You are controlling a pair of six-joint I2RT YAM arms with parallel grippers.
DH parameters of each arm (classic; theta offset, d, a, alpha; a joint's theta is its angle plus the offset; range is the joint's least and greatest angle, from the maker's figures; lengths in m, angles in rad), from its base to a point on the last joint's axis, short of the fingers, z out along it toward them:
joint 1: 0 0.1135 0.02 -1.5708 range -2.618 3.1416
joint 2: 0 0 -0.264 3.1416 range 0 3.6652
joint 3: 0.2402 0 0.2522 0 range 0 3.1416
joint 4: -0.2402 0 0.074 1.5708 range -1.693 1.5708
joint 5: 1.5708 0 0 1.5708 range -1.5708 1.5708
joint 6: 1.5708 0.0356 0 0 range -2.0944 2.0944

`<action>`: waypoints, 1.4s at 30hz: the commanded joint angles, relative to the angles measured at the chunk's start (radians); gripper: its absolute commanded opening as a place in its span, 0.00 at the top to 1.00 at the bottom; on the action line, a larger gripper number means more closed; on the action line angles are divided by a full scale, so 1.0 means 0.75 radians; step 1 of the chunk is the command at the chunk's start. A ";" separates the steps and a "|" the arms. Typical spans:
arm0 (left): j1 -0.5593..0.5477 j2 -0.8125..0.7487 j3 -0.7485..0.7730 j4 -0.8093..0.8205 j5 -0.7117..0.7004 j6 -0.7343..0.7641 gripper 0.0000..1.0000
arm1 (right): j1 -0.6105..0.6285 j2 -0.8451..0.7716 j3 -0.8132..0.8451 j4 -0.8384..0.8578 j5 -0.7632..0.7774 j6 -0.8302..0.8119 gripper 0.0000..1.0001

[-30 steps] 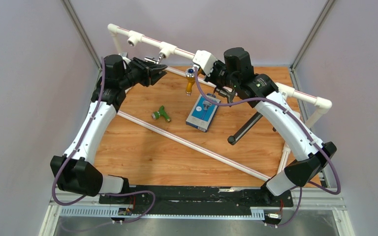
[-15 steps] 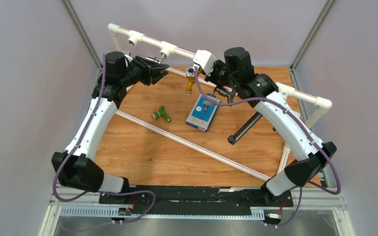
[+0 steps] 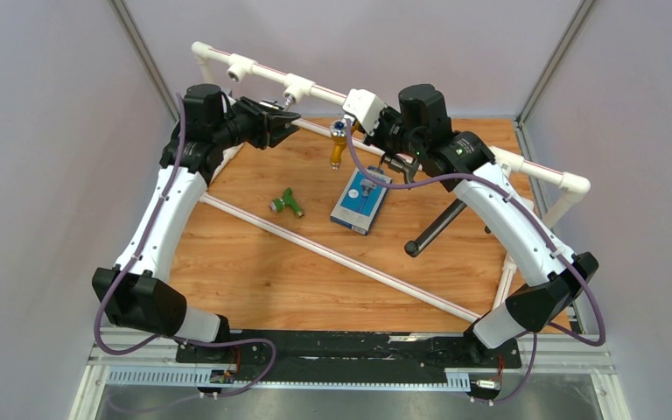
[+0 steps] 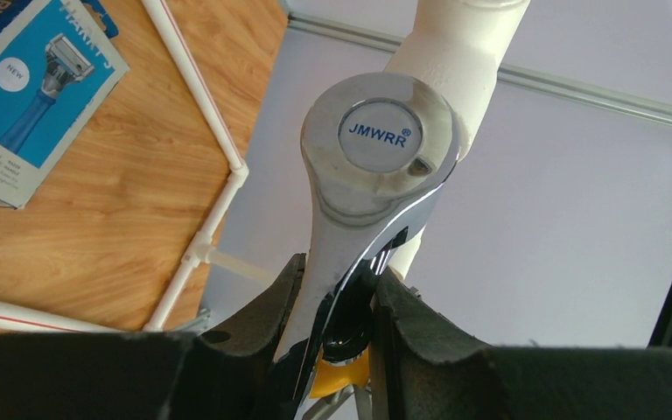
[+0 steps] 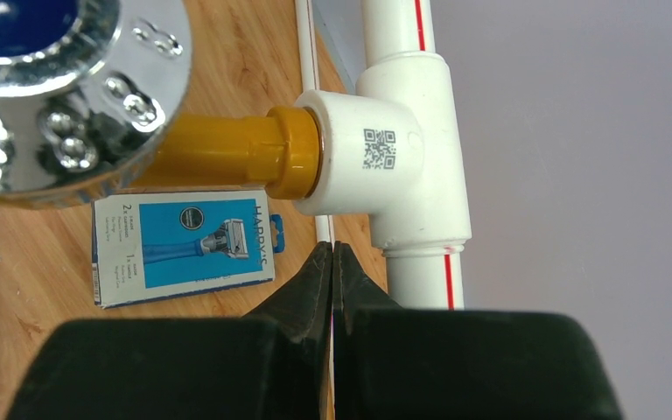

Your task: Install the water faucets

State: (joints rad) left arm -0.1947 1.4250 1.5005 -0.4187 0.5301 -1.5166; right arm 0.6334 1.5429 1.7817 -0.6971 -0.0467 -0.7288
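Your L gripper (image 4: pixel 337 293) is clamped on the chrome faucet (image 4: pixel 383 149), cap reads "JMWRR", up at the white pipe frame (image 4: pixel 455 44). R gripper (image 5: pixel 332 262): fingers together, empty, beside the QR-coded tee (image 5: pixel 402 166). Green faucet (image 3: pixel 287 203) lies on the table (image 3: pixel 254 262) near the blue box (image 5: pixel 184 245) marked "HARRY'S", "2x".
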 commanded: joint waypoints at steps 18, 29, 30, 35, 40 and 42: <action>-0.023 -0.008 -0.004 0.190 -0.013 -0.006 1.00 | 0.041 0.037 -0.056 -0.228 -0.126 -0.008 0.99; -0.041 0.012 -0.048 0.208 -0.028 0.050 1.00 | 0.043 0.045 -0.054 -0.226 -0.132 -0.010 0.99; -0.043 0.020 -0.037 0.204 -0.032 0.056 1.00 | 0.043 0.045 -0.054 -0.226 -0.134 -0.010 0.99; -0.045 0.061 0.101 0.098 -0.056 0.138 1.00 | 0.043 0.045 -0.054 -0.226 -0.136 -0.014 1.00; -0.049 0.096 0.228 -0.031 -0.138 0.300 1.00 | 0.041 0.043 -0.056 -0.222 -0.138 -0.018 1.00; -0.053 0.092 0.233 -0.053 -0.165 0.334 1.00 | 0.043 0.045 -0.054 -0.224 -0.138 -0.018 1.00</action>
State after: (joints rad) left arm -0.2184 1.4754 1.6012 -0.5323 0.4847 -1.3800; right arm 0.6250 1.5448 1.7809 -0.6888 -0.0612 -0.7429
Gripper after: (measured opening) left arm 0.330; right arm 0.005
